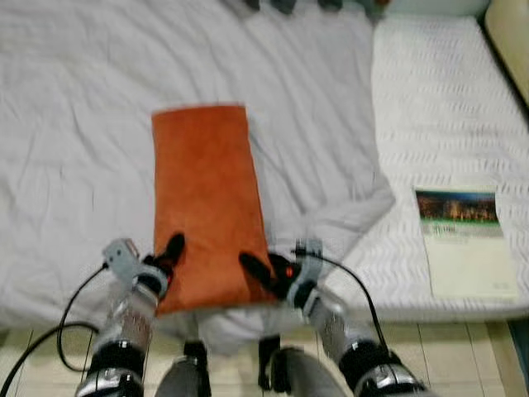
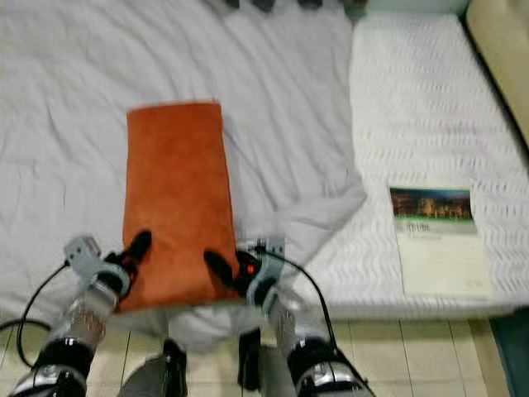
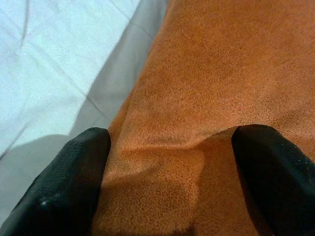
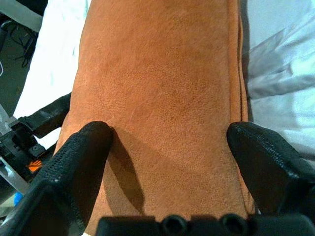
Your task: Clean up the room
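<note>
Orange pillow (image 1: 207, 198) lengthwise on bed (image 1: 74, 124), near end flanked: left claw (image 1: 168, 255) and right claw (image 1: 263, 271) both spread, gripping nothing yet.

I've got a rumpled white sheet (image 1: 74, 124) spreading away ahead of both sets of jaws and off to their left. Right of the jaws, its bunched edge gives way to bare quilted mattress (image 1: 438, 99). A booklet (image 1: 467, 240) with a dark photo band across its top lies flat there, well apart from the right-side jaws. Pale tiled floor (image 1: 463, 356) runs below the bed's near edge, behind the jaws. Far ahead are some dark shapes (image 1: 281, 5), too blurred to identify.
</note>
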You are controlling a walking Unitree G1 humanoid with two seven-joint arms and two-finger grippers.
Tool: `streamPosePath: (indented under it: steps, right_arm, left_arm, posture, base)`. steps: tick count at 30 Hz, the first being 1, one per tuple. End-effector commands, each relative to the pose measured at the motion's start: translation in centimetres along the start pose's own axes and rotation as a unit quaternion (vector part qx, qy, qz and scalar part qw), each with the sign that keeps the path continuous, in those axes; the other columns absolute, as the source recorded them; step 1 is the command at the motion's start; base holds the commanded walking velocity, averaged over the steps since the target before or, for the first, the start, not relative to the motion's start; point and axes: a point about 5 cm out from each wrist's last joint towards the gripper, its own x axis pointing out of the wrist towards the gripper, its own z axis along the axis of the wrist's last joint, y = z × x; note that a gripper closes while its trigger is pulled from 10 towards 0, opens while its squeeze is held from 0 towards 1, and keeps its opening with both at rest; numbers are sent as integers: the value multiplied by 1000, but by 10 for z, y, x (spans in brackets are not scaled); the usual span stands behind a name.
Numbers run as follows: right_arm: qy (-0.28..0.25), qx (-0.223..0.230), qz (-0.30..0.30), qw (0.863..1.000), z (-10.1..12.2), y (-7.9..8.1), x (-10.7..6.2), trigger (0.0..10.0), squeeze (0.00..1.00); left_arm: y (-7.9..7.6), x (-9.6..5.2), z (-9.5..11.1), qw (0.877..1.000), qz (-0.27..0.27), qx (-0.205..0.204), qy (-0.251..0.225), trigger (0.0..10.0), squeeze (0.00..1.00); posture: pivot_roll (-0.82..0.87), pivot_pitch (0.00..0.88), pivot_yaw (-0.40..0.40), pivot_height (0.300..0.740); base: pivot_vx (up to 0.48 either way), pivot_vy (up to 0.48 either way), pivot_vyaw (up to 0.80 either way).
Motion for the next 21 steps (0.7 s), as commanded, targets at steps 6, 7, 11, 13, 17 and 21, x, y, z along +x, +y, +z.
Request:
streamPosePath:
  steps: [6,7,11,13,17,21]
  right_arm:
    - [79,25,3,997,-54,24,3,6627,0]
    - [84,23,4,996,-57,25,3,0,0]
    - [95,10,2,995,-63,27,2,0,0]
    - [99,4,0,995,-64,27,1,0,0]
    - [104,-9,-11,995,-66,24,-1,0,0]
    - [107,-10,-30,994,-69,18,-5,0,0]
  left_arm:
    - [10,-4,-36,996,33,25,79,10000,0]
    - [9,-4,-37,995,33,32,84,10000,0]
    - [6,-3,-40,994,28,44,91,863,0]
    - [5,-2,-41,994,26,45,91,863,0]
    - [1,-2,-45,994,16,55,98,0,0]
    - [-3,-1,-49,993,3,59,102,0,0]
  posture:
    - [-27,504,-159,740]
    - [-22,505,-158,740]
    - [-23,503,-156,740]
    - [-23,503,-156,740]
    - [-26,506,-157,740]
    - [-25,515,-158,740]
  base:
    - [0,0,0]
    - [0,0,0]
    - [0,0,0]
    - [0,0,0]
    - [0,0,0]
    - [0,0,0]
